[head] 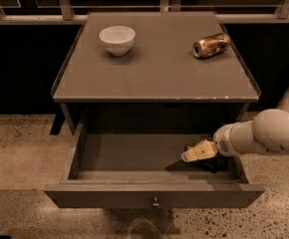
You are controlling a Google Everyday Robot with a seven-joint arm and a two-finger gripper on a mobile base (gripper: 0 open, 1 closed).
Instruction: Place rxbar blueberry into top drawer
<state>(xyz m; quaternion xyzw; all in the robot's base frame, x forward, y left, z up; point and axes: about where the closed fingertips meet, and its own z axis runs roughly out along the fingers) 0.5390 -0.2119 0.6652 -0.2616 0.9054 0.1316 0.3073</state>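
The top drawer [154, 194] stands pulled open below the grey table [154, 68], with a small metal knob [155, 201] on its front panel. My gripper [193, 155] reaches in from the right and sits low over the right part of the drawer floor. A dark shape [208, 165] lies on the floor right under and beside the gripper. I cannot tell whether it is the rxbar blueberry or only shadow. No blue wrapper shows anywhere else in the view.
A white bowl [117, 39] stands at the back left of the table top. A gold can [211, 45] lies on its side at the back right. My white arm [269, 136] crosses the drawer's right wall. A speckled floor surrounds the table.
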